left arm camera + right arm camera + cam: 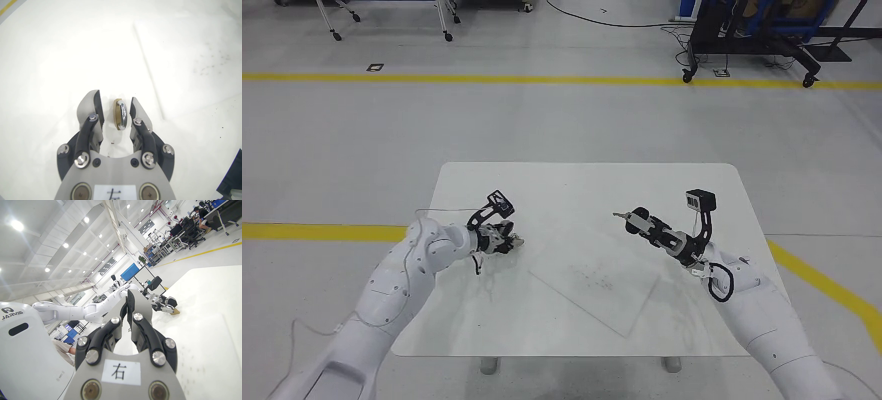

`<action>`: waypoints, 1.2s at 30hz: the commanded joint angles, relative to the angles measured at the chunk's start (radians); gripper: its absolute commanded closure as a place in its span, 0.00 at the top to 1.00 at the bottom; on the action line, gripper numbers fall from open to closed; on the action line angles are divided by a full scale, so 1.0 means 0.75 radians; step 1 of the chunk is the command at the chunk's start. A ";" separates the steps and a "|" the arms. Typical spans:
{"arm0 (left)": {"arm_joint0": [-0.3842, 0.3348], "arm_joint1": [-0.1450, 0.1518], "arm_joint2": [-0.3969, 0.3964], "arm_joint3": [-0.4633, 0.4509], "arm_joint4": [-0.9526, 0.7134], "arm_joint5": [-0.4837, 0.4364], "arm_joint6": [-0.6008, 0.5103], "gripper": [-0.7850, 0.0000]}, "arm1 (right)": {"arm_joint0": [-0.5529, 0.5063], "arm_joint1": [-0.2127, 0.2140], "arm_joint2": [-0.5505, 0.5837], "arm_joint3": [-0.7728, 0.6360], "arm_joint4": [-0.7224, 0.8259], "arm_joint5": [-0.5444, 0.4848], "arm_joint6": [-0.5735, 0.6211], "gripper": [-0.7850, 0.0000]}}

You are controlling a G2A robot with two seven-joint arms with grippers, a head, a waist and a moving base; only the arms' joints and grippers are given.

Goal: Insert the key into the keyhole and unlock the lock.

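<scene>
On the white table (56,56), found the chrome-shackled brass padlock (118,115) untouched inside the partly open left tool (115,101); needed to clamp its body squarely before offering the small metal key (617,213) pinched in the right tool (629,216).

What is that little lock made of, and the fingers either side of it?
Lock body: looks like brass, dull yellow-gold and matte. Its shackle: likely chromed steel, mirror-bright with reflections. The left gripper's fingers: seemingly brushed grey metal, with black, perhaps rubber, pads.
</scene>
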 commanded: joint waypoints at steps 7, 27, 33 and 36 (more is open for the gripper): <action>0.052 0.029 -0.064 -0.069 -0.027 -0.028 -0.044 0.49 | 0.000 0.000 0.000 0.000 0.000 0.000 0.000 0.00; 0.022 0.014 -0.018 -0.085 -0.012 0.036 -0.143 0.00 | 0.000 0.000 0.000 0.000 0.000 0.000 0.000 0.00; 0.015 0.008 -0.024 -0.061 -0.031 0.047 -0.077 0.00 | 0.000 0.000 0.000 0.000 0.000 0.000 0.000 0.00; 0.023 0.006 -0.055 -0.046 -0.095 0.071 0.007 0.00 | 0.000 0.000 0.000 0.000 0.000 0.000 0.000 0.00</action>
